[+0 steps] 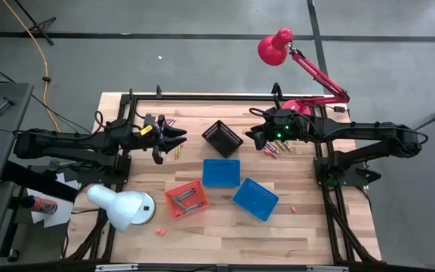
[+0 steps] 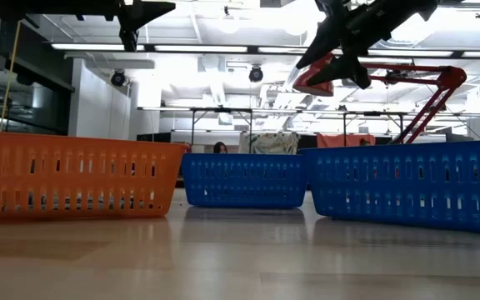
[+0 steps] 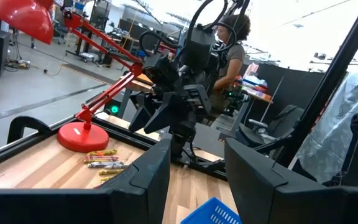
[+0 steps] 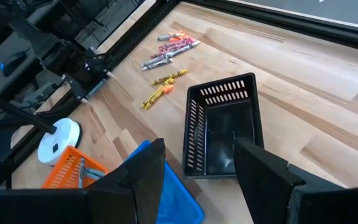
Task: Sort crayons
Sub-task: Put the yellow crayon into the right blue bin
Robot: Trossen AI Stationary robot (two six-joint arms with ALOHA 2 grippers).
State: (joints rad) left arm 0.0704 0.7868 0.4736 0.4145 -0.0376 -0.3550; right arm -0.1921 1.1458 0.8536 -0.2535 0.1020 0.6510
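Note:
Crayons lie in small heaps on the wooden table: pink and yellow ones at the far left under my left arm, and mixed ones by the red lamp's base at the far right. A few crayons lie in the orange basket. My left gripper hovers open and empty above the left heap, pointing at the black basket. My right gripper hovers open and empty on the basket's other side, tipped down toward it. Both grippers hang high above the table in the low view.
Two blue baskets stand mid-table. A white lamp sits at the near left and a red lamp at the far right. Single crayons lie near the front and right. A person works behind the table.

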